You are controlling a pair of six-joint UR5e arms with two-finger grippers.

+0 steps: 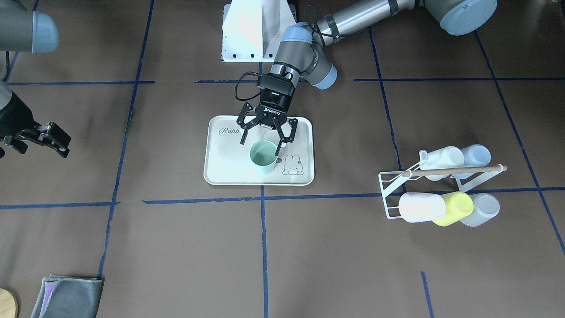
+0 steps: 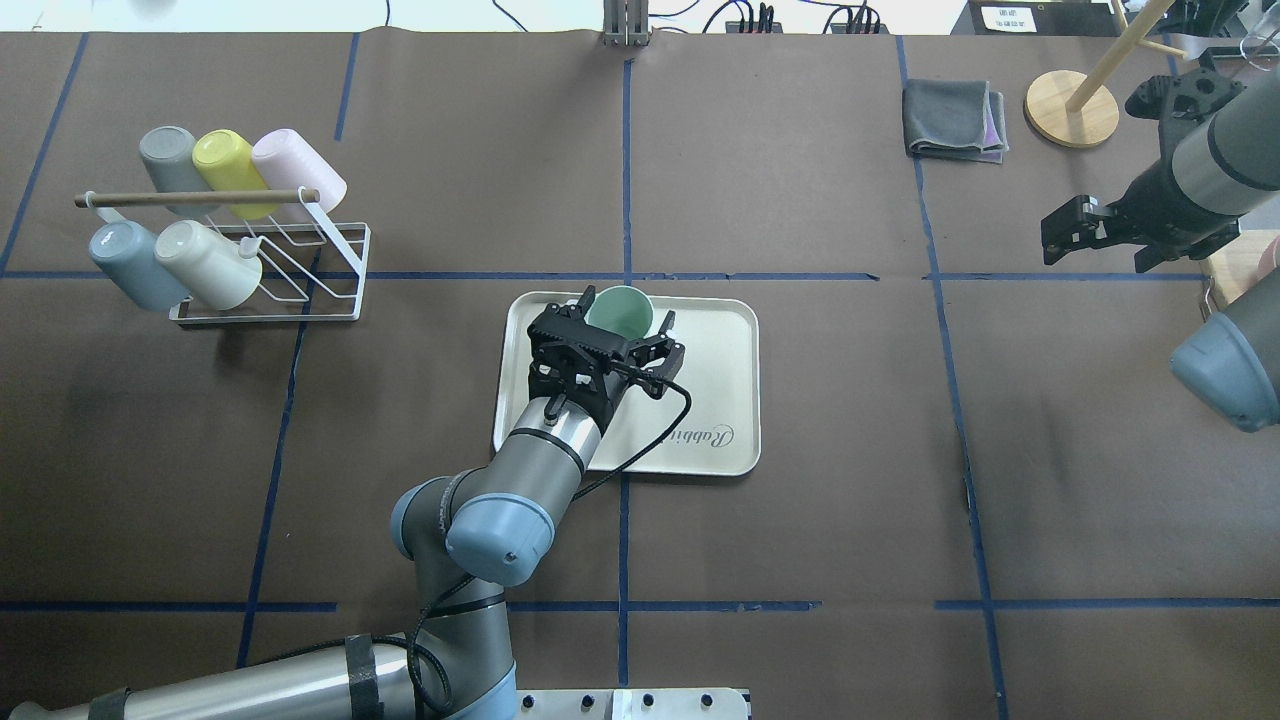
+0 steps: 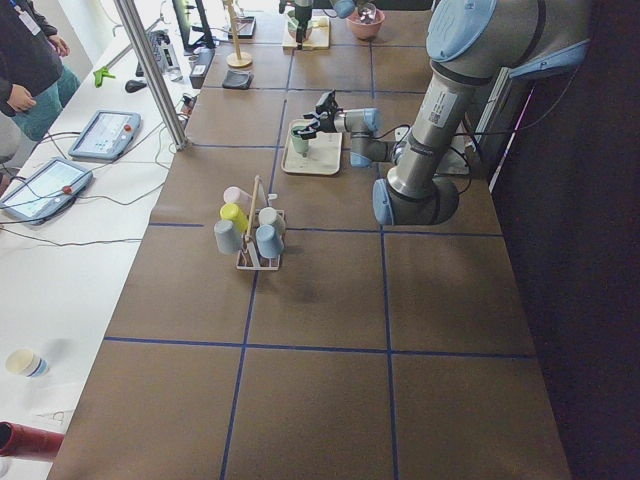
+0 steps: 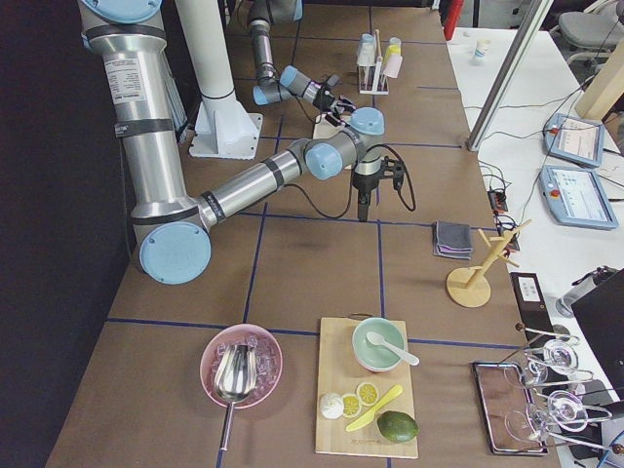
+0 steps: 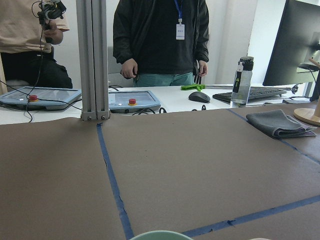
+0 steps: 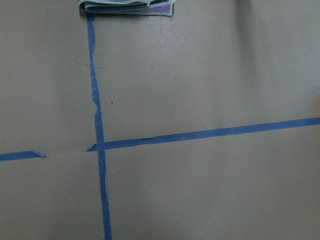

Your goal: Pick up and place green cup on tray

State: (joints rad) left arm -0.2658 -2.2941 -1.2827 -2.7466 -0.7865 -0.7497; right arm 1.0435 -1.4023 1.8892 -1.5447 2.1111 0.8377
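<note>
Nearest the front-facing camera you have a folded grey cloth at the desk's edge. Further in, the green cup stands upright on the tray, beside the bunny drawing. Your left tool hangs over it with its jaws spread wide, holding nothing (one fingertip looks very close to the rim). Your right tool sits well apart; it is fully open.
</note>
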